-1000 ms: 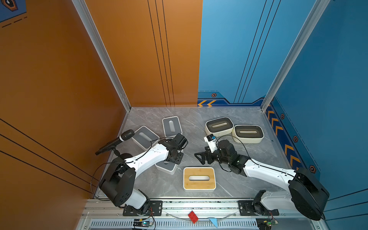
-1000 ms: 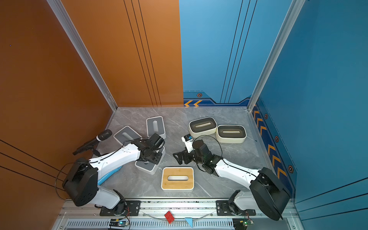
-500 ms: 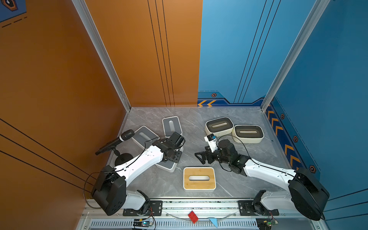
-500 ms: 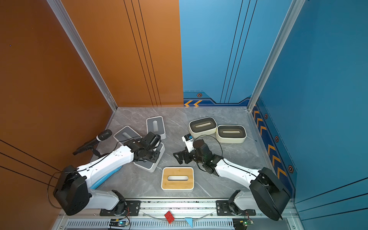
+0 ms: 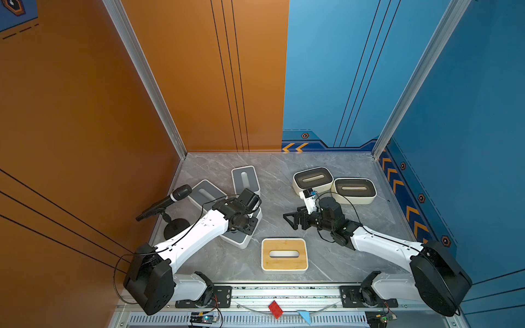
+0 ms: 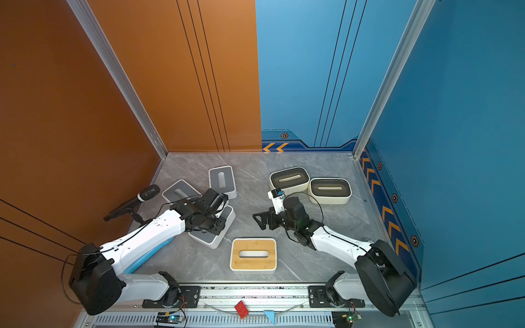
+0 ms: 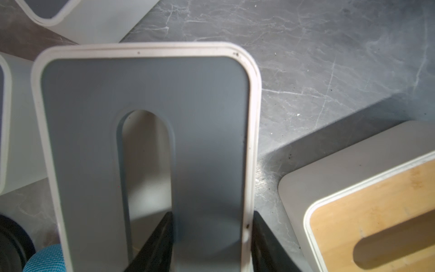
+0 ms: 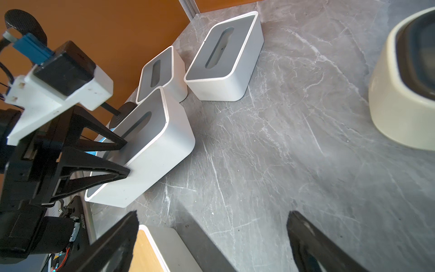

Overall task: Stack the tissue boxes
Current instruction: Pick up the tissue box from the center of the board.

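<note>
Grey plastic tops the box that matters: the grey-lidded box (image 5: 240,240) sits left of centre on the marble table (image 5: 284,176). The left gripper (image 7: 211,213) is clamped on it, one finger down in the oval slot, the other outside the long wall. I can't tell whether it's clear of the table. Since a second ago the box has barely shifted, but the left arm (image 5: 199,235) has risen, its shoulder swung toward the near-left corner and the white forearm lying flatter.

A second grey box (image 5: 207,193) lies just behind by the microphone (image 5: 167,200), a third grey box (image 5: 245,179) farther back. The bamboo-topped box (image 5: 284,262) lies near the front edge, close but apart.

The right gripper (image 5: 292,221) hovers where it was, jaws spread wide, holding nothing. Behind it the cream box (image 5: 312,180) and its cream twin (image 5: 354,188) lie side by side.
</note>
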Robot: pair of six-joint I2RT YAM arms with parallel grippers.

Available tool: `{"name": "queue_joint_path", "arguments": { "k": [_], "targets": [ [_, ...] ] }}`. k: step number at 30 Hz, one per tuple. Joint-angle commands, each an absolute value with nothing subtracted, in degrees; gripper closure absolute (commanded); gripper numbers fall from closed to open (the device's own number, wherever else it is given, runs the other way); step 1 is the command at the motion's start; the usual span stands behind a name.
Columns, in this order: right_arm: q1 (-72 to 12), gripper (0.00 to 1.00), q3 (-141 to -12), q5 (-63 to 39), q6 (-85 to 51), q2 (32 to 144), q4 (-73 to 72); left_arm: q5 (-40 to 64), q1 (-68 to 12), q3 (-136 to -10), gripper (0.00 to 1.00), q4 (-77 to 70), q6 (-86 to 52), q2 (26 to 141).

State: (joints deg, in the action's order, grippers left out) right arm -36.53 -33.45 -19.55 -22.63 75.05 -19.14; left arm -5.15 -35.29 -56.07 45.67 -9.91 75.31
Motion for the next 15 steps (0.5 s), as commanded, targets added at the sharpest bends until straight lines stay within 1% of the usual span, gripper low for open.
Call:
{"name": "queue_joint_path", "arguments": {
  "k": [1, 11, 15],
  "targets": [
    [-35.9, 0.0, -32.4, -20.9, -23.5, 73.4, -20.6, -2.6, -34.9, -58.6, 0.59, 46.7, -6.1, 73.1],
    [-35.7, 0.0, -31.0, -22.5, -21.8, 70.2, -20.8, 0.7, -37.2, -58.6, 0.59, 46.7, 0.0, 70.9],
    [-35.6, 0.0, -30.8, -22.0, -20.5, 68.3, -18.9, 1.4, -38.5, -57.7, 0.59, 46.6, -0.1, 70.5]
  ]
}}
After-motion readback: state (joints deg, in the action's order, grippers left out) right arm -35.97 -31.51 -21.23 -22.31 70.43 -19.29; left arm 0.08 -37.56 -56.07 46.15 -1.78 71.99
